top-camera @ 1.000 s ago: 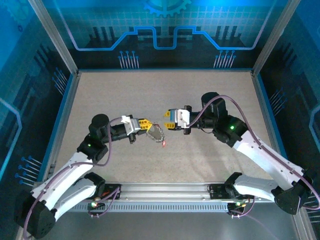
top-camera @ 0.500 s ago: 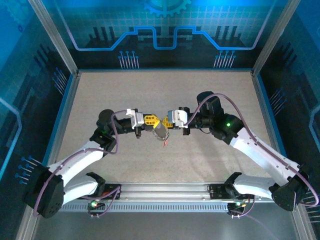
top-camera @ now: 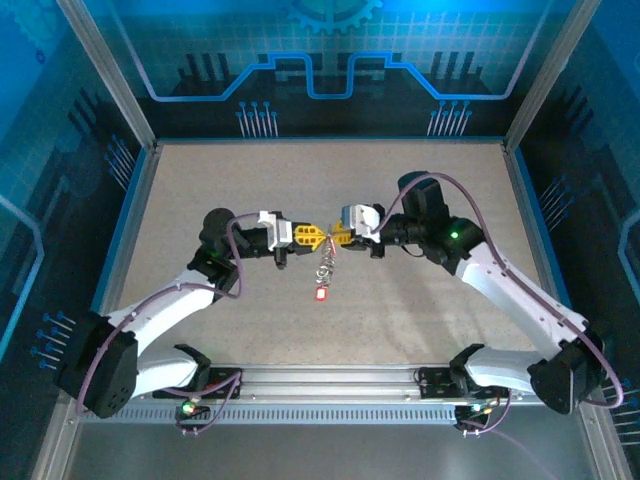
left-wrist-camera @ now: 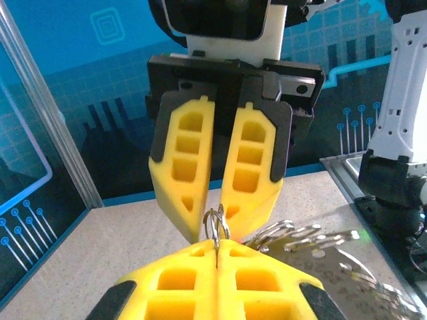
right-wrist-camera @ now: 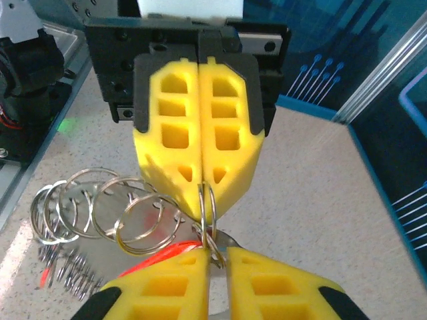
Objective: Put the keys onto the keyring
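From above, the left gripper and the right gripper meet tip to tip over the table. The keyring, a chain of linked rings, runs from that spot toward the near edge and ends at a red-and-white tag. The keys are too small to tell.

At the left wrist, the left gripper is pressed together on the end ring. The right gripper narrows onto the same ring. More of the keyring trails right, cut off at the edge.

At the right wrist, the right gripper is still part open around that ring and the left gripper is closed flat on it. The keyring fans left, blurred. The tag is half hidden.
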Motion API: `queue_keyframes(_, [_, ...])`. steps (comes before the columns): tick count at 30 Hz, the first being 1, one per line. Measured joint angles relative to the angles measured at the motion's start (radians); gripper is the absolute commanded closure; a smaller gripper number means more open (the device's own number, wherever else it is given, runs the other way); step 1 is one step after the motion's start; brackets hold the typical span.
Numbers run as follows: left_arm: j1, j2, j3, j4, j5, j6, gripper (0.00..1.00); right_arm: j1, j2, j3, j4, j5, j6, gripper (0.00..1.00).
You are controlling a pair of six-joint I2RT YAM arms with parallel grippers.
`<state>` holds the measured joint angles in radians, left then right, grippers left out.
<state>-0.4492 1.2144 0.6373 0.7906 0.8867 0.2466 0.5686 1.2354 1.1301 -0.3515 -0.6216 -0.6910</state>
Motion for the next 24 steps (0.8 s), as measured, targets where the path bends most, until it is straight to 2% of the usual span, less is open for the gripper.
queue_keyframes(4, [-0.001, 0.024, 0.000, 0.002, -0.003, 0.022, 1.00, -0.002, 0.039, 0.018, -0.037, -0.007, -0.026, 0.88])
queue_keyframes(10, [-0.011, 0.079, 0.000, 0.066, -0.003, 0.016, 1.00, -0.007, 0.040, 0.021, -0.073, 0.018, -0.050, 0.79])
queue_keyframes(16, [-0.021, 0.151, 0.013, 0.161, -0.006, -0.023, 1.00, -0.009, -0.010, -0.004, -0.074, 0.038, -0.054, 0.76])
queue_keyframes(24, [-0.036, 0.173, 0.017, 0.227, 0.001, -0.051, 1.00, -0.010, -0.052, -0.017, -0.040, 0.016, -0.053, 0.78])
